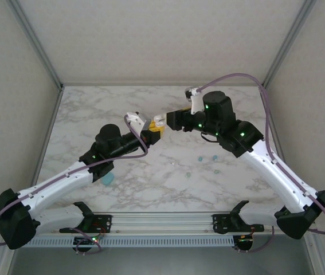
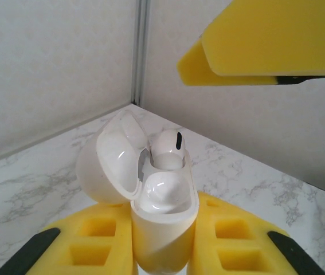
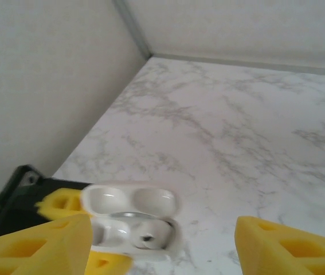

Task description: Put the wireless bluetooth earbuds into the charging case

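My left gripper [image 2: 162,252] is shut on the white charging case [image 2: 163,223] and holds it upright above the table, its yellow pads on either side. The lid [image 2: 108,166] stands open. A white earbud [image 2: 168,146] with a black spot sits in the far slot; the near slot [image 2: 162,192] looks bare. My right gripper [image 3: 163,238] is open just above the case [image 3: 133,232], with one yellow finger [image 2: 265,51] overhead. In the top view the case [image 1: 159,121] is between both grippers. Several tiny light-blue and whitish bits [image 1: 201,157] lie on the marble.
A light-blue rounded object [image 1: 108,179] lies on the marble table [image 1: 93,109], partly under my left arm. Grey walls close the table on three sides. More tiny bits [image 1: 188,173] are scattered right of centre, below my right arm.
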Robot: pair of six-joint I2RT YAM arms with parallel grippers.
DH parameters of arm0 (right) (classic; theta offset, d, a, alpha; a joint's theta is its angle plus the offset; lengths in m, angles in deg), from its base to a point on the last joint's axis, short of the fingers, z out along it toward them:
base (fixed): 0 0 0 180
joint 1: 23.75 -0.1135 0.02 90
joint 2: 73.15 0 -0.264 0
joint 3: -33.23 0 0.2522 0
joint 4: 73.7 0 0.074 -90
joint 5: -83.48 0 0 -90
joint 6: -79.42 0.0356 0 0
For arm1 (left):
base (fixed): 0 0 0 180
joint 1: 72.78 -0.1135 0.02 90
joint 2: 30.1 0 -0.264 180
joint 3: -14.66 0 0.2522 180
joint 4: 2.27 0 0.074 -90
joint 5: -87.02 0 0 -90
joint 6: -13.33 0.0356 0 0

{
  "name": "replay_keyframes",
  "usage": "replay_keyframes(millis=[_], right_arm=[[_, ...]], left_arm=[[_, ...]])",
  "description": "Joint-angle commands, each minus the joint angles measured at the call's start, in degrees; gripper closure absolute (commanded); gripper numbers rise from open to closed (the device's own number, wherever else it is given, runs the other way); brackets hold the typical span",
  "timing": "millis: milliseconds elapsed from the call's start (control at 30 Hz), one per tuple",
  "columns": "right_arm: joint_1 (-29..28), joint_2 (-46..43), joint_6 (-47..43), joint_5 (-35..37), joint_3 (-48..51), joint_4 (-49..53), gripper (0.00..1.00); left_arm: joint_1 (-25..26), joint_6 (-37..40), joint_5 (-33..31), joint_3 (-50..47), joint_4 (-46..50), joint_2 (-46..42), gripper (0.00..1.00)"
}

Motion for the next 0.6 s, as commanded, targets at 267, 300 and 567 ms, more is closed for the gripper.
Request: replay_keyframes(millis=[267,300,567], right_arm=[[16.0,5.4,20.2,-9.4,13.9,7.7,0.36],[15.8,8.2,19.8,-12.9,15.2,7.4,0.37],[7.6,24.6,15.1,-13.8,16.3,9.1,0.41]], left_arm=[[0.5,3.7,-9.7,-2.8,1.4,-9.1,0.81],[0.5,4.0,-10.4,-2.9,2.0,-10.2,0.81],[0.4,5.6,-13.0,-3.3,5.2,-14.3,0.8]])
